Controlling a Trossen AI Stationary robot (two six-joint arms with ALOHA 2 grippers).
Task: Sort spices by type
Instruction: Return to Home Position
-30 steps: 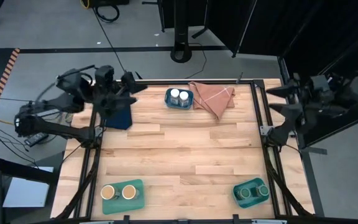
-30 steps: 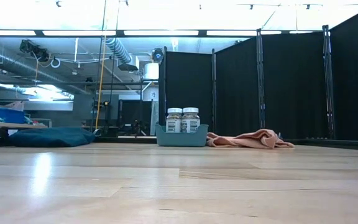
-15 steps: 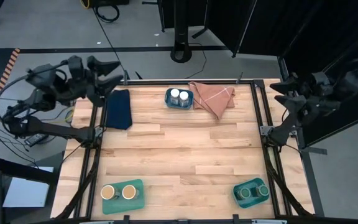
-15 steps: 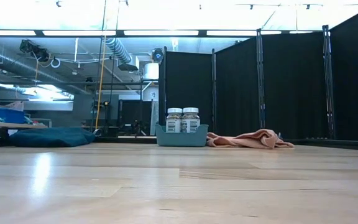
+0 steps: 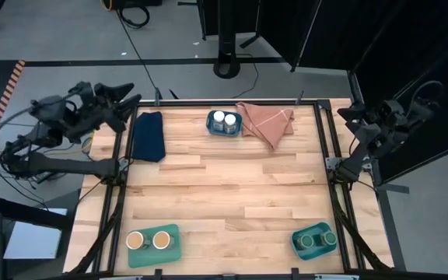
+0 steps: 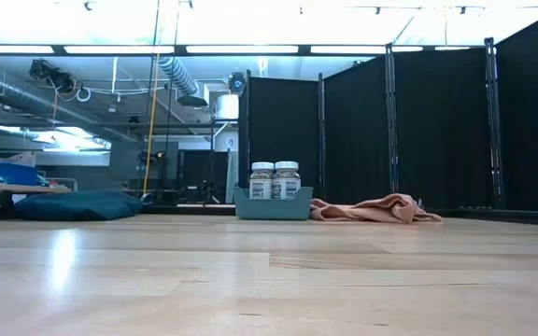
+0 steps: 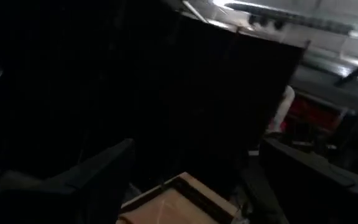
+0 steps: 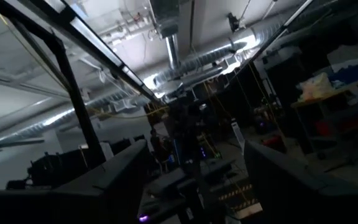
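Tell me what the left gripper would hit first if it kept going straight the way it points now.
Most likely the black curtain panel. The left gripper points past the corner of the table at it, with nothing nearer showing, though depth is unclear.

At the table (image 5: 232,183)'s far edge, the middle tray (image 5: 224,132) holds the far pair of jars (image 5: 218,118) side by side — one cloth (image 5: 269,123) just right of it, another cloth (image 5: 148,137) well left. The near-left tray (image 5: 173,253) holds the left pair (image 5: 136,240); the near-right tray (image 5: 296,243), the right pair (image 5: 312,242).

Two white-lidded cylindrical spice jars (image 5: 219,118) stand in a small blue plastic tray (image 5: 224,133) just beside a crumpled pink cloth (image 5: 269,122)
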